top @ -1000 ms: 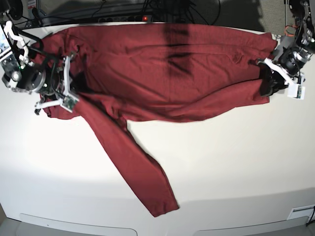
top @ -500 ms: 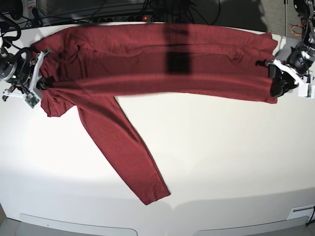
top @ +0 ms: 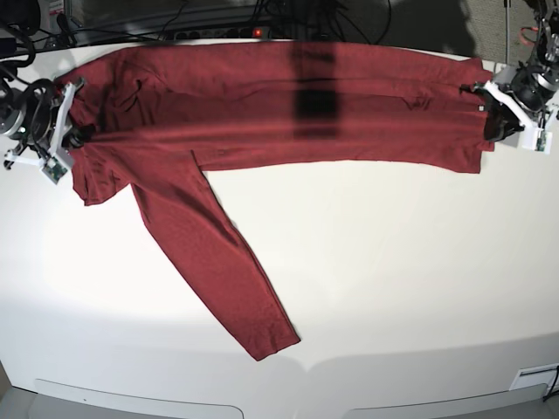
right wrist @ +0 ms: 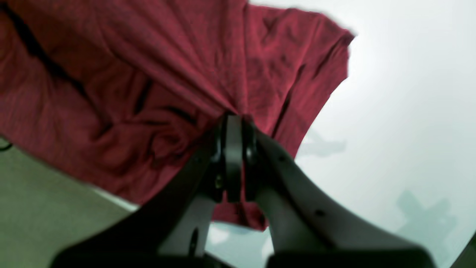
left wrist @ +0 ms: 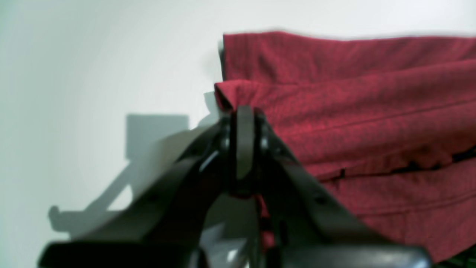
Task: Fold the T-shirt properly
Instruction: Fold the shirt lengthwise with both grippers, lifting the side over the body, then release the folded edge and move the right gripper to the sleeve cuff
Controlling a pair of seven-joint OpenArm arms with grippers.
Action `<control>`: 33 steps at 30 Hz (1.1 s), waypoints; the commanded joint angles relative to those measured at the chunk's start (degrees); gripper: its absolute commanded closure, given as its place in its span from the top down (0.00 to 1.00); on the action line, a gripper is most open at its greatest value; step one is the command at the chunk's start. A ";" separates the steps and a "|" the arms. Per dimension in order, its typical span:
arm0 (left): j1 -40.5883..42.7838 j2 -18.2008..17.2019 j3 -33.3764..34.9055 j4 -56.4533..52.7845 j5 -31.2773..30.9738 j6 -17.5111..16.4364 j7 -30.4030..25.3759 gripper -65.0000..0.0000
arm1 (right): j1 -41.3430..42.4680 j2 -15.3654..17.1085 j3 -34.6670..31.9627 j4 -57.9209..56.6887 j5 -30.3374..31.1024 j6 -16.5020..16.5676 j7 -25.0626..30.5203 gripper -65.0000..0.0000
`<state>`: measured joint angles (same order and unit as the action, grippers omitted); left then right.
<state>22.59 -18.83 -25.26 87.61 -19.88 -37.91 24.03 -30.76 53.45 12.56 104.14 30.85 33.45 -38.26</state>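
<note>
The maroon T-shirt lies stretched across the far part of the white table, pulled taut between both grippers. One long sleeve trails toward the near edge. At the base view's right, my left gripper is shut on the T-shirt's edge; in the left wrist view its fingers pinch a fold of fabric. At the base view's left, my right gripper is shut on the other end, where the right wrist view shows its fingers clamping bunched T-shirt cloth.
The white table stretches toward the near edge. Cables and a power strip run along the far edge behind the shirt. A dark shadow band crosses the cloth.
Both grippers have moved apart and toward the far edge, pulling the shirt's body straight and taut. The loose sleeve has slid leftward and back with it.
</note>
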 commanded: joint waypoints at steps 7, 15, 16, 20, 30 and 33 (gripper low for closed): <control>0.13 -0.90 -0.63 0.98 -0.07 0.66 -2.25 0.00 | -0.04 1.33 0.81 0.31 5.14 -0.35 0.63 0.01; 0.11 -0.90 -0.63 1.01 -0.11 7.13 -3.04 0.46 | 0.02 1.33 0.81 0.31 5.60 -0.37 3.48 0.45; 0.11 -0.90 -0.63 1.01 -0.35 7.13 -3.04 0.48 | 0.17 1.31 0.81 0.31 5.60 -0.39 4.31 0.45; 0.11 -0.90 -0.63 1.01 -5.84 7.10 -3.08 0.50 | 1.29 1.29 0.81 0.31 5.64 -0.44 8.70 0.45; -0.39 1.09 -0.63 1.01 -18.08 6.84 -4.76 0.50 | 11.93 -0.59 -0.66 -2.69 7.39 -4.37 11.67 0.45; -1.38 4.81 -0.63 1.01 -16.20 6.38 -4.92 0.50 | 17.86 -0.59 -4.07 -6.99 7.85 -4.37 12.50 0.45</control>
<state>21.43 -13.21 -25.56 87.61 -35.27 -30.87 20.51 -13.54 51.35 7.73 96.31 38.06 29.32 -27.16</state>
